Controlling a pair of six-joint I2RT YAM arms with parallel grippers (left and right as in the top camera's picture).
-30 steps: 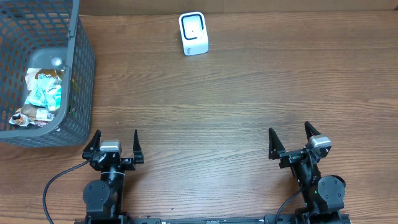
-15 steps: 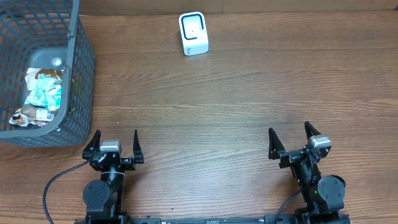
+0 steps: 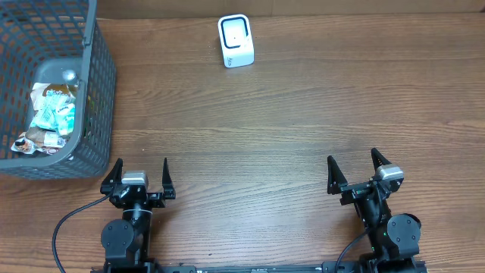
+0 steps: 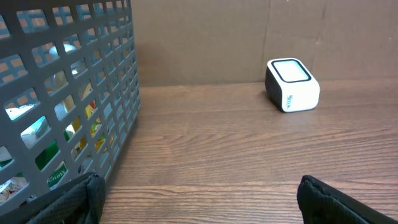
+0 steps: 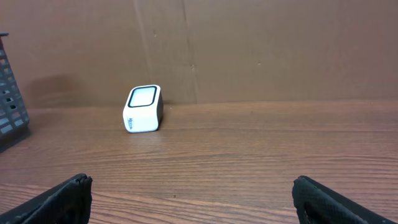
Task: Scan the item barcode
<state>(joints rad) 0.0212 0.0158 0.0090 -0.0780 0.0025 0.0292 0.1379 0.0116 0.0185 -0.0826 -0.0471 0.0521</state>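
Brown wooden table, and the grey mesh basket sits far left. Left gripper and right gripper both gape wide and empty at the near edge. White scanner stands at the far edge, window up. Snack packets are heaped in the basket. Best play: the left drops in from above for the top teal packet, whose long axis runs roughly away from the robot. Its barcode side is unclear.
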